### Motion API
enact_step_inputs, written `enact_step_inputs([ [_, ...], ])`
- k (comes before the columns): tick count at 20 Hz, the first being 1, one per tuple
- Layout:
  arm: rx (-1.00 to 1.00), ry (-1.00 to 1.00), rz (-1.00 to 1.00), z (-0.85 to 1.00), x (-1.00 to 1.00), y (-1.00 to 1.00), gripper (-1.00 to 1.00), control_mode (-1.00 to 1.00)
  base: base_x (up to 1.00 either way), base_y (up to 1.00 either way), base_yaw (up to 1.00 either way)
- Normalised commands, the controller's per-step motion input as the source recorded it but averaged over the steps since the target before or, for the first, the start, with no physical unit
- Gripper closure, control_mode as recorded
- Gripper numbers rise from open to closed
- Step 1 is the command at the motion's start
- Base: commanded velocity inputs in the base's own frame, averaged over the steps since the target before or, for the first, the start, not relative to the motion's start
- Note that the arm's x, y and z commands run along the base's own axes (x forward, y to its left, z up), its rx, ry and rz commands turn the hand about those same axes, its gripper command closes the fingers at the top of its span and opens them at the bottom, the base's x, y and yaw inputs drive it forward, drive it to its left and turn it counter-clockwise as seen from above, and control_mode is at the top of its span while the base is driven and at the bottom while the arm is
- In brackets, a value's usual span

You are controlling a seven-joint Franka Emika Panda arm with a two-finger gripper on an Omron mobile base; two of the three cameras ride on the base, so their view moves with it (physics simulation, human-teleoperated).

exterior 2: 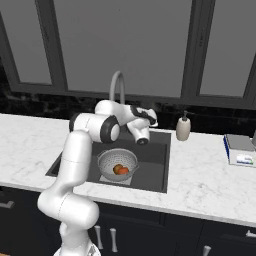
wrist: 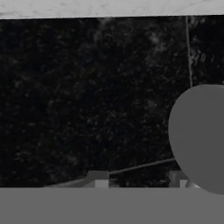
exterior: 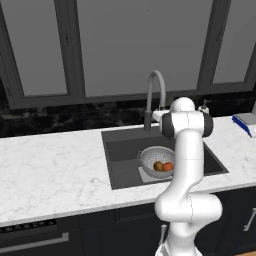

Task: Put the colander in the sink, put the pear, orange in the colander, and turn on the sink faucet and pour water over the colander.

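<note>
White marbled kitchen surface (exterior: pixel 50 170) under dark-framed windows, with a dark grey rectangular recessed sink (exterior: pixel 120 150). Pale grey-white perforated round colander (exterior: pixel 156 161) sits in the sink; small olive-brown pear (exterior: pixel 158 166) and orange-red round orange (exterior: pixel 168 166) lie inside it, touching. These steps look done. Tall arched grey metal faucet (exterior: pixel 156 95) stands behind the sink; no water shows, so turning it on remains. Robot gripper (exterior 2: pixel 143 135) hangs near the faucet; jaws are open.

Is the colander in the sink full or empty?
Not empty: the colander sits upright in the sink holding the pear and orange side by side.
</note>
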Motion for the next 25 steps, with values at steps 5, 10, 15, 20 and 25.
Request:
enact_step_inputs([
  [5, 0.19, 0.03, -0.12, 0.21, 0.12, -1.0, 1.0, -1.0, 0.0, 0.0, 0.0],
  [10, 0.21, 0.06, -0.1, 0.16, 0.13, -1.0, 1.0, -1.0, 0.0, 0.0, 0.0],
  [15, 0.35, -0.01, 0.0, 0.69, -0.01, -1.0, 1.0, -1.0, 0.0, 0.0, 0.0],
  [20, 0.47, -0.2, 0.11, 1.0, -0.34, -0.98, 1.0, -1.0, 0.0, 0.0, 0.0],
  [25, 0.47, -0.25, 0.16, 0.96, -0.77, -1.0, 1.0, -1.0, 0.0, 0.0, 0.0],
])
